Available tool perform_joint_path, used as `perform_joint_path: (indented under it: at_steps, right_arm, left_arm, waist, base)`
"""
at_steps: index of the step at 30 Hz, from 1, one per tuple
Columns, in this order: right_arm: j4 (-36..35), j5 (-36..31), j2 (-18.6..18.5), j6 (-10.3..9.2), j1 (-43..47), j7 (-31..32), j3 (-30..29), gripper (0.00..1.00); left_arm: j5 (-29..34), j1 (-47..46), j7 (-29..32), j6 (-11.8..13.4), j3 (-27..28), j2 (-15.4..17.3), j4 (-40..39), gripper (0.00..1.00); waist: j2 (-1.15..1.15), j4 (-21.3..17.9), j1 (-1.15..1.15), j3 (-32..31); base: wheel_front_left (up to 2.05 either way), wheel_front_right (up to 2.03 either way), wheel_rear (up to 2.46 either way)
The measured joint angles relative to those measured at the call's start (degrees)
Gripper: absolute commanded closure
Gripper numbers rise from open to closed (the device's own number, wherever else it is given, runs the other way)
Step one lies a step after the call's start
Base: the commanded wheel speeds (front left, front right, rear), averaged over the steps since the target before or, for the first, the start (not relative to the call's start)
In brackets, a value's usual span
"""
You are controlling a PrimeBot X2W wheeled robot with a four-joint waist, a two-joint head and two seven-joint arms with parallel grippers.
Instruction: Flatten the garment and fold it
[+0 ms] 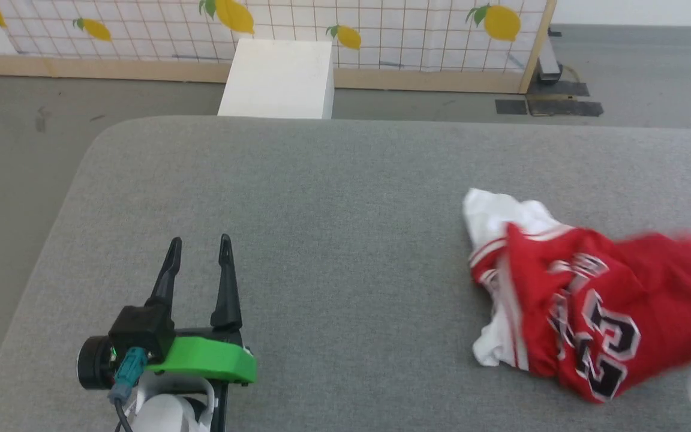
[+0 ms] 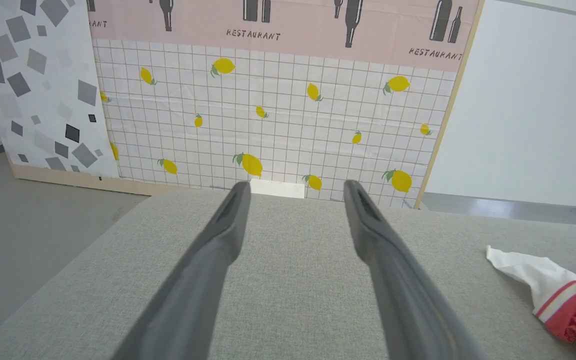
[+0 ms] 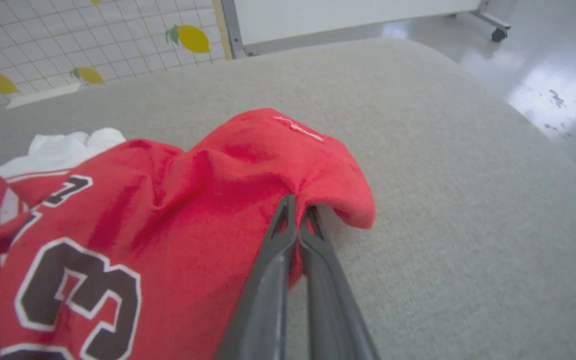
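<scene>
The garment [image 1: 591, 300] is a red jersey with white sleeves and black "23" lettering, lying crumpled at the right of the grey padded table [image 1: 321, 198]. Its white sleeve and striped trim show at the right edge of the left wrist view [image 2: 558, 290]. In the right wrist view my right gripper [image 3: 298, 212] is shut on a red fold of the garment [image 3: 193, 200], pinching its edge well above the table. My left gripper [image 1: 200, 247] hovers open over bare table at the lower left, far from the garment, and its two fingers stand apart in the left wrist view [image 2: 295, 192].
A white box [image 1: 279, 78] stands on the floor behind the table. A lemon-patterned partition [image 1: 321, 30] runs along the back. The table's rounded left edge [image 1: 57, 216] drops to grey floor. Shiny floor lies past the table's right edge [image 3: 558, 85].
</scene>
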Motion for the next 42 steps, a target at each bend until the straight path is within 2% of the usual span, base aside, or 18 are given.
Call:
perform_joint_path:
  at_steps: [3, 5, 8, 12, 15, 17, 23, 28, 29, 30, 31, 37, 42]
  right_arm:
    - [1.96, 0.04, -0.12, 0.00, 3.95, 8.21, -2.78, 1.00]
    - [1.59, 0.56, 0.14, 0.00, 5.50, 9.94, -2.58, 0.00]
    - [-1.53, 1.52, 0.12, 0.00, 5.61, 8.46, -1.77, 0.00]
    - [-7.75, 3.45, -0.02, 0.01, 5.26, -1.23, 2.25, 0.00]
    - [-10.54, 3.56, -0.10, 0.00, 5.24, -7.08, 7.72, 0.00]
    - [-10.89, 4.43, -0.08, 0.00, 5.54, -8.56, 12.51, 0.00]
    - [-8.20, 3.98, 0.07, 0.01, 4.61, -3.86, 25.43, 0.00]
    - [-1.97, -1.35, 0.03, 0.11, -1.36, 6.82, 28.53, 0.00]
    - [-0.68, -3.22, 0.07, 0.20, -2.53, 9.54, 28.92, 0.09]
    - [0.53, -4.69, 0.09, 0.27, -3.50, 12.09, 29.29, 0.66]
    - [1.30, -5.25, 0.02, 0.26, -4.14, 13.77, 29.86, 1.00]
    - [1.26, -2.85, 0.00, 0.26, -5.35, 15.02, 34.99, 1.00]
    - [-1.29, 4.31, -0.14, 0.26, -5.30, 13.95, 47.18, 1.00]
  left_arm:
    - [0.00, 0.41, 0.00, -0.01, 0.02, -0.01, 0.10, 0.00]
    - [0.00, 0.46, 0.00, -0.09, 0.03, -0.01, 0.23, 0.00]
    - [0.00, 0.64, 0.00, -0.25, 0.03, -0.01, 0.48, 0.00]
    - [0.00, 0.71, 0.00, -0.58, -0.54, -0.04, 0.92, 0.00]
    - [-0.01, 0.75, 0.00, -0.58, -0.87, -0.04, 1.08, 0.00]
    - [-0.02, 0.76, 0.00, -0.57, -1.08, -0.04, 1.08, 0.00]
    - [-0.18, 0.74, 0.00, -0.56, -1.48, -0.04, 1.07, 0.00]
    - [-0.22, 0.45, 0.00, -0.49, -1.98, -0.04, 0.98, 0.00]
    - [-0.31, 0.35, 0.00, -0.46, -2.11, -0.05, 0.97, 0.00]
    - [-0.42, 0.32, 0.00, -0.44, -2.20, -0.05, 0.99, 0.00]
    - [-0.57, 0.30, 0.00, -0.44, -2.34, -0.04, 1.07, 0.00]
    - [-1.65, 0.10, 0.00, -0.24, -2.46, -0.05, 1.40, 0.00]
    - [-1.65, 0.07, 0.00, -0.22, -2.15, -0.05, 1.51, 0.00]
  waist:
    - [0.00, -0.41, 0.00, -0.35]
    - [0.00, -0.69, 0.00, -0.56]
    - [0.00, -1.09, 0.00, -0.88]
    - [0.00, -1.15, 0.00, -1.44]
    - [0.00, -1.05, 0.00, -1.79]
    - [0.00, -1.03, 0.00, -1.80]
    - [0.00, -0.89, 0.00, -0.96]
    - [0.00, -0.20, 0.00, 0.40]
    - [0.00, 0.06, 0.00, 0.67]
    - [0.00, 0.38, 0.00, 0.92]
    - [0.00, 0.74, 0.00, 1.13]
    - [0.00, 2.80, 0.00, 1.76]
    - [0.00, 3.77, 0.00, 1.29]
  base:
    - [0.00, 0.00, 0.00]
    - [0.00, 0.00, 0.00]
    - [0.00, 0.00, 0.00]
    - [0.00, 0.00, 0.00]
    - [0.00, 0.00, 0.00]
    - [0.00, 0.00, 0.00]
    - [0.00, 0.00, 0.00]
    - [0.00, 0.00, 0.00]
    - [0.00, 0.00, 0.00]
    - [0.00, 0.00, 0.00]
    - [0.00, 0.00, 0.00]
    - [0.00, 0.00, 0.00]
    - [0.00, 0.00, 0.00]
